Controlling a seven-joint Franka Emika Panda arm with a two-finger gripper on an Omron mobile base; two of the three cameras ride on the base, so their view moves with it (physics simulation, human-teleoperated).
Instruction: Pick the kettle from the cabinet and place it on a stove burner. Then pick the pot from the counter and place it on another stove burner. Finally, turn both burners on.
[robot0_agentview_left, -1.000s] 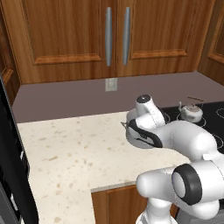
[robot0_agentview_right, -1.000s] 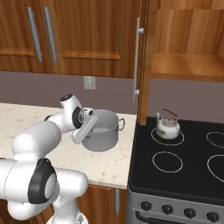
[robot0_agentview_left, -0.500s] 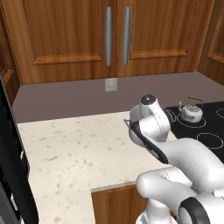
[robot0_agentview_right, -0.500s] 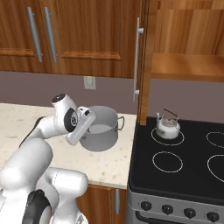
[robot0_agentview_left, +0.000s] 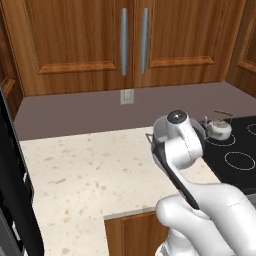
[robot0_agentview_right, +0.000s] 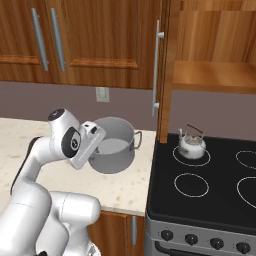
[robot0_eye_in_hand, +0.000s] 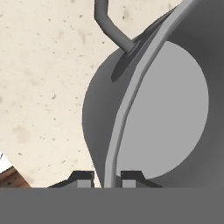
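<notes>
Gripper (robot0_eye_in_hand: 107, 178) stands nearly closed, pinching the rim of the pot (robot0_agentview_right: 114, 151), which appears lifted just clear of the counter (robot0_agentview_right: 125, 190), left of the stove (robot0_agentview_right: 210, 200). Kettle (robot0_agentview_right: 192, 144) occupies the rear-left burner. Risk: the thin rim grip lets the pot swing or slip.

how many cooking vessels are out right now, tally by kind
kettle: 1, on a stove burner
pot: 1, its rim between the gripper fingertips
total: 2
</notes>
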